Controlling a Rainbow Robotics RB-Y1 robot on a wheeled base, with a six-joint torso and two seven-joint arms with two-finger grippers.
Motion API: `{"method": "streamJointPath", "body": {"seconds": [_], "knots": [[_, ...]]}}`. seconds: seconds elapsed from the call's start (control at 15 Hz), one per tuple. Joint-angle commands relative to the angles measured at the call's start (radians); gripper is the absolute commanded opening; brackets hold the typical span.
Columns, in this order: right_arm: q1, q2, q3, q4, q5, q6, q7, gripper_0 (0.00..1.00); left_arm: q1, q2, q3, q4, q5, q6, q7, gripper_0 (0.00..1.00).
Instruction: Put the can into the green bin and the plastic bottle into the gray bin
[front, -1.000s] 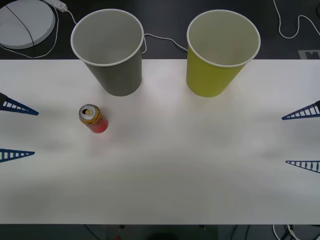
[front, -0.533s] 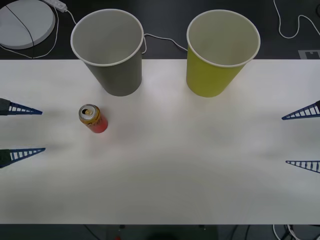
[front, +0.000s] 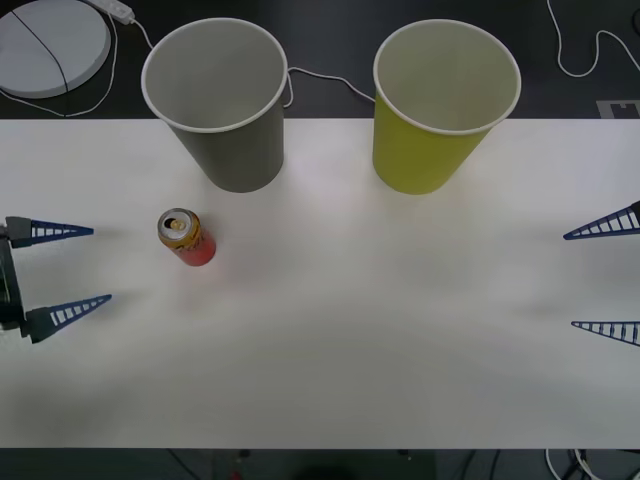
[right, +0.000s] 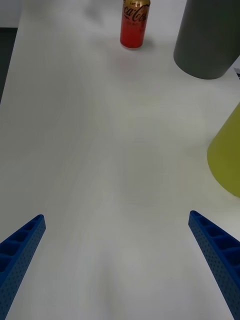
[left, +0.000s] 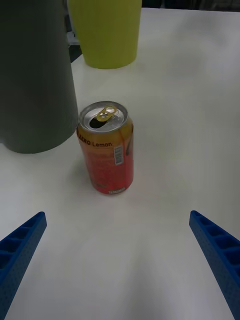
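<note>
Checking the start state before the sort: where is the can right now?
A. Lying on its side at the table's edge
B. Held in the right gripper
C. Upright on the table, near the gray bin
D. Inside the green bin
C: the can stands upright on the white table, just in front of the gray bin, ungripped.

Can (right: 134, 25) upright beside gray bin (right: 207, 37).
</note>
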Motion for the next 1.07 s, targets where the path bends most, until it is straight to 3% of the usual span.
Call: {"method": "streamJointPath", "body": {"seconds": [0.07,0.27,0.6,1.07], "knots": [[0.000,0.000,0.000,0.000,0.000,0.000,0.000,1.00,-0.043,-0.047,0.000,0.104,0.002,-0.038,-0.050,1.00],[0.000,0.000,0.000,0.000,0.000,0.000,0.000,1.00,-0.102,-0.078,-0.028,0.217,0.016,-0.058,-0.113,1.00],[0.000,0.000,0.000,0.000,0.000,0.000,0.000,1.00,-0.255,-0.087,-0.222,0.469,0.172,-0.078,-0.264,1.00],[0.000,0.000,0.000,0.000,0.000,0.000,0.000,1.00,-0.290,-0.174,-0.235,0.524,0.200,-0.054,-0.273,1.00]]}}
